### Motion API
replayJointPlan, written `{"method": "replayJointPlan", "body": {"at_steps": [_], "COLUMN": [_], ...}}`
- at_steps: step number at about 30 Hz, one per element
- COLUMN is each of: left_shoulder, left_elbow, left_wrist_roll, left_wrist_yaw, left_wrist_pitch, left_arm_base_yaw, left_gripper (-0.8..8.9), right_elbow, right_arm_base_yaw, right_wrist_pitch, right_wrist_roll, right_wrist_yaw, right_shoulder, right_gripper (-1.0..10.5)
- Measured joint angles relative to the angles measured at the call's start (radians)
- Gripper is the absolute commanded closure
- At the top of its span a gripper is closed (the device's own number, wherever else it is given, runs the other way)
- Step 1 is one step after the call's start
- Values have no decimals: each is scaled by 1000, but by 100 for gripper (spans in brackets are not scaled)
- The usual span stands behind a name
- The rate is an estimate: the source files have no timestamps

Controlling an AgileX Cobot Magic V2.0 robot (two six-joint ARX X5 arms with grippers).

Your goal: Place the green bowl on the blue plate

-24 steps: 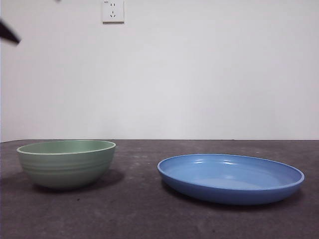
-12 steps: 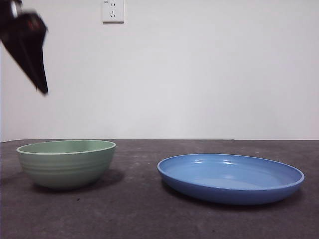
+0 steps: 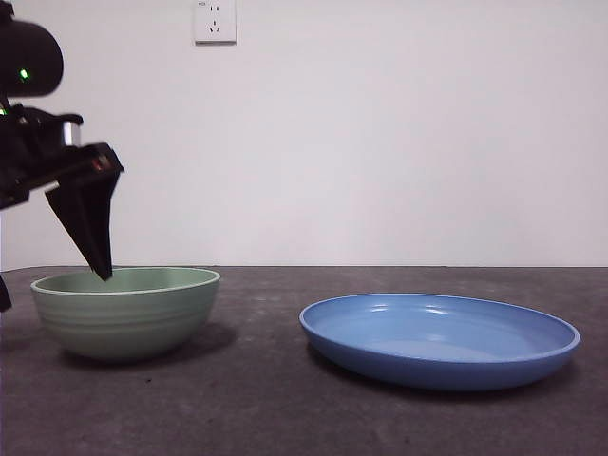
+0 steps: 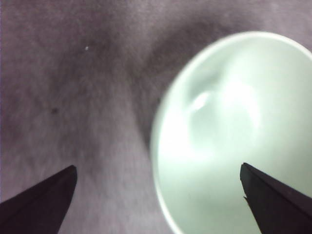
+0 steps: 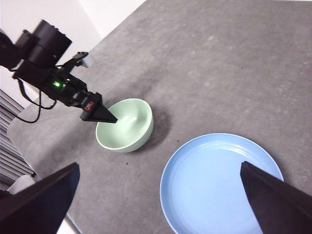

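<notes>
Mint-green and faintly ridged on its outer wall, one green bowl (image 3: 126, 311) stands upright and empty on the dark grey table (image 3: 285, 418), well apart from the single blue plate (image 3: 440, 339), which lies flat and bare on the same surface. One black jaw tip of the left gripper (image 3: 52, 280) hangs just above the bowl's rim in the front view; the left wrist view shows the two jaws spread wide, holding nothing, with one over the bowl's inside (image 4: 234, 131) and the other over the table outside the rim. The right gripper (image 5: 158, 195) hangs high above the table, its two jaws also wide apart and empty, with both bowl (image 5: 125, 124) and plate (image 5: 222, 185) below it. One white wall socket (image 3: 216, 21) sits on the wall behind.
</notes>
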Motion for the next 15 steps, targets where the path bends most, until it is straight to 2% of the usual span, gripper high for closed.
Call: {"method": "replayJointPlan", "body": {"at_steps": [4,8,12,15], "left_shoulder": [24,53,55,55], "left_elbow": [0,0,0,0], "left_wrist_roll": [0,0,0,0], "left_wrist_yaw": [0,0,0,0], "left_wrist_pitch": [13,13,27,27], "left_arm_base_yaw": [0,0,-1,-1], "left_gripper": [319,330,533,615], "right_elbow": [0,0,0,0], "right_arm_base_yaw": [0,0,0,0], "right_wrist_pitch": [0,0,0,0], "right_wrist_roll": [0,0,0,0], "right_wrist_yaw": [0,0,0,0], "right_shoulder": [0,0,0,0], "right_gripper": [335,335,335,335]}}
